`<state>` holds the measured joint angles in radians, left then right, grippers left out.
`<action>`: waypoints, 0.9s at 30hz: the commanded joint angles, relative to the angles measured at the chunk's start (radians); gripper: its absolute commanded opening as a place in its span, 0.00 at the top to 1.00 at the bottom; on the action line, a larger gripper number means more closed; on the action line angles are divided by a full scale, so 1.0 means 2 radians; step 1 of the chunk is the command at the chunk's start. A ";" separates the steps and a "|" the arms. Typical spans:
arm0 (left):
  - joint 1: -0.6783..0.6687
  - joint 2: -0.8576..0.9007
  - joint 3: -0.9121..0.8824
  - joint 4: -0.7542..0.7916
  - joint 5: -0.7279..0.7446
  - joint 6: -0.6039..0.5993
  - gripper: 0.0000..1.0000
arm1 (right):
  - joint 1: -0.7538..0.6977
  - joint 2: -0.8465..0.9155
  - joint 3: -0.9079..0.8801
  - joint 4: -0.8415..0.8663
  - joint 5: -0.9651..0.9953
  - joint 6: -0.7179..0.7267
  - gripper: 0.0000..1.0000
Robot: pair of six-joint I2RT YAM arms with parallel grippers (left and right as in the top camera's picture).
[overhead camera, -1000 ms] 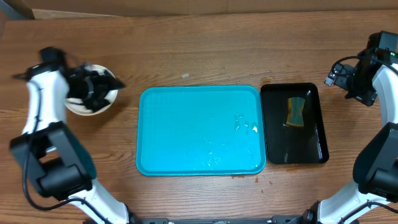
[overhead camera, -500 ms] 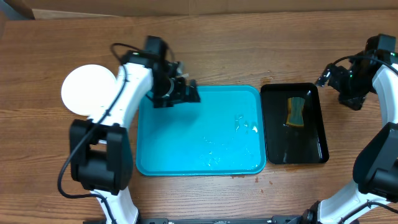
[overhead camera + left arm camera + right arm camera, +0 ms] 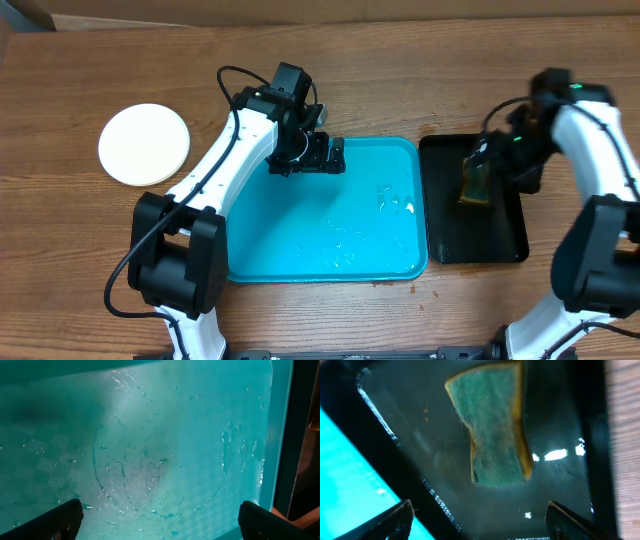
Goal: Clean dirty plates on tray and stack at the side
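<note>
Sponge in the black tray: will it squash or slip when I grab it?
Probably squashes: the sponge looks pinched at its waist. Likely soggy and drippy, since the black tray glistens wet around it. Its rough green face should resist slipping.

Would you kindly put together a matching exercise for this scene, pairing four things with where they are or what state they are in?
Things:
1. white plate
2. sponge
3. left gripper
4. turquoise tray

Places or states:
A. lying in the black tray
B. on the table, left of both trays
C. open, over the turquoise tray
D. wet, with no plate on it

Pairs: 1-B, 2-A, 3-C, 4-D
</note>
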<state>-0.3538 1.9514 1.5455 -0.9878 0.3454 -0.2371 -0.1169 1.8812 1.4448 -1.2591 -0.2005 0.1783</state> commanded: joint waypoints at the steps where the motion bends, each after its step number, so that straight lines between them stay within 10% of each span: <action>1: 0.000 0.002 -0.004 0.001 -0.008 -0.011 0.00 | 0.032 -0.011 -0.044 0.042 0.090 0.029 0.14; 10: 0.000 0.002 -0.004 -0.002 -0.008 -0.011 0.00 | 0.051 -0.011 -0.125 0.169 0.106 0.028 0.19; 12: 0.000 0.002 -0.004 -0.001 -0.008 -0.011 0.00 | 0.051 -0.011 -0.136 0.183 0.106 0.027 0.40; 14: 0.000 0.002 -0.004 -0.001 -0.009 -0.011 0.00 | 0.051 -0.011 -0.146 0.192 0.105 0.018 0.92; 16: 0.000 0.002 -0.004 -0.001 -0.009 -0.011 0.00 | 0.051 -0.011 -0.152 0.197 0.105 0.013 0.96; 17: 0.000 0.002 -0.004 -0.001 -0.009 -0.011 0.00 | 0.051 -0.011 -0.154 0.199 0.105 0.013 0.85; 19: 0.000 0.002 -0.004 -0.001 -0.009 -0.011 0.00 | 0.051 -0.011 -0.156 0.201 0.105 0.014 0.10; 22: 0.000 0.002 -0.004 -0.001 -0.009 -0.011 0.00 | 0.051 -0.011 -0.156 0.211 0.105 0.014 0.00; 23: 0.000 0.002 -0.004 -0.001 -0.009 -0.011 0.00 | 0.051 -0.011 -0.156 0.215 0.105 0.013 0.10; 26: 0.000 0.002 -0.004 -0.001 -0.009 -0.011 0.00 | 0.051 -0.011 -0.156 0.229 0.105 0.013 0.96; 27: 0.000 0.002 -0.004 -0.001 -0.009 -0.011 0.00 | 0.051 -0.011 -0.156 0.232 0.105 0.013 0.96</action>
<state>-0.3538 1.9514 1.5452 -0.9913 0.3355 -0.2447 -0.0135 1.8729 1.1484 -0.8139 0.0093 0.2047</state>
